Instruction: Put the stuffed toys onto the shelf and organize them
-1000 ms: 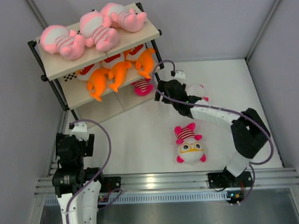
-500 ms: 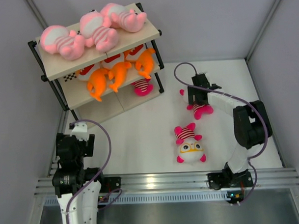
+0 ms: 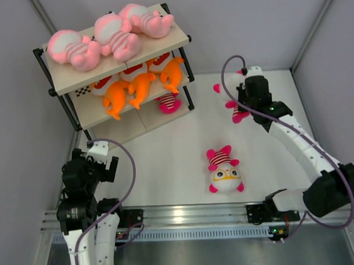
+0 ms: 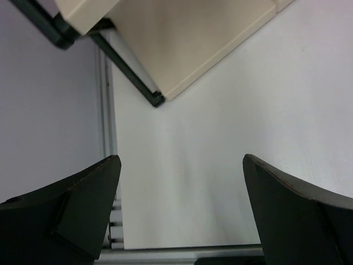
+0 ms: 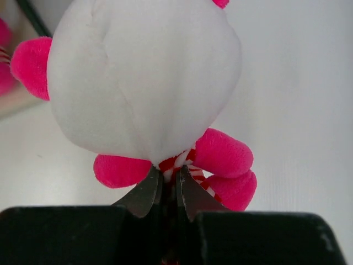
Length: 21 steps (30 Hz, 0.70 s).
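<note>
The shelf (image 3: 63, 80) stands at the back left. Three pale pink stuffed toys (image 3: 109, 36) lie on its top board and three orange ones (image 3: 139, 86) on the middle board. One magenta-striped toy (image 3: 168, 102) sits on the bottom board. My right gripper (image 3: 244, 101) is shut on another white-headed toy (image 3: 239, 116), held off the table at the back right. In the right wrist view the gripper (image 5: 170, 182) pinches its striped shirt below the white head (image 5: 143, 83). A third white-headed toy (image 3: 225, 172) lies face up in the middle of the table. My left gripper (image 3: 99, 164) (image 4: 182, 204) is open and holds nothing.
Grey walls close in the table on the left, back and right. An aluminium rail (image 3: 191, 213) runs along the near edge. The shelf's bottom board corner (image 4: 193, 44) shows ahead of the left gripper.
My right gripper closed on the white-headed toy and carried it up and toward the back. The left arm shifted slightly at its base.
</note>
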Each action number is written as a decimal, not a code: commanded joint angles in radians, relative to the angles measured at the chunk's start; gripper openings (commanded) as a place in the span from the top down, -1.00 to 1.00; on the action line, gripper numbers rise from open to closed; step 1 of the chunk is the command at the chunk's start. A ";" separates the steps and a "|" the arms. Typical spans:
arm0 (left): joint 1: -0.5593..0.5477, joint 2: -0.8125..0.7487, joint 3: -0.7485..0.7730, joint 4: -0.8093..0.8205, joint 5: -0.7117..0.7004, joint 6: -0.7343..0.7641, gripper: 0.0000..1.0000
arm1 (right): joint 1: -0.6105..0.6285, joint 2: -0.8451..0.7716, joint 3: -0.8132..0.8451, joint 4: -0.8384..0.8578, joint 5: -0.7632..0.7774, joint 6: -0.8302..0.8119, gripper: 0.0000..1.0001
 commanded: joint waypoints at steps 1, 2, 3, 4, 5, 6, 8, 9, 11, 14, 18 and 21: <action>0.007 0.028 0.052 0.051 0.246 0.080 -0.97 | 0.155 -0.051 0.151 -0.070 -0.067 -0.014 1.00; 0.006 0.031 0.058 0.050 0.264 0.089 -0.97 | 0.205 -0.051 0.169 -0.082 -0.109 -0.025 1.00; 0.007 0.036 0.066 0.050 0.276 0.097 -0.97 | 0.246 -0.042 0.198 -0.092 -0.171 -0.031 1.00; 0.007 0.038 0.083 0.051 0.291 0.119 -0.97 | 0.315 -0.034 0.206 -0.097 -0.249 -0.034 1.00; 0.007 0.038 0.094 0.050 0.300 0.135 -0.97 | 0.345 -0.026 0.212 -0.088 -0.408 -0.034 1.00; 0.007 0.036 0.104 0.050 0.308 0.150 -0.97 | 0.371 -0.011 0.209 -0.066 -0.471 -0.029 1.00; 0.007 0.030 0.137 0.048 0.328 0.179 -0.97 | 0.464 0.003 0.197 0.033 -0.613 -0.035 1.00; 0.007 0.027 0.149 0.050 0.334 0.189 -0.98 | 0.493 0.015 0.176 0.082 -0.641 -0.035 1.00; 0.007 0.005 0.169 0.048 0.369 0.222 -0.97 | 0.576 0.035 0.166 0.212 -0.736 -0.020 1.00; 0.007 -0.047 0.168 0.048 0.425 0.271 -0.97 | 0.652 0.112 0.212 0.268 -0.778 -0.012 1.00; 0.006 -0.119 0.158 0.050 0.484 0.342 -0.97 | 0.715 0.257 0.352 0.231 -0.821 -0.029 1.00; 0.007 -0.159 0.164 0.047 0.497 0.364 -0.97 | 0.762 0.299 0.404 0.245 -0.839 -0.035 1.00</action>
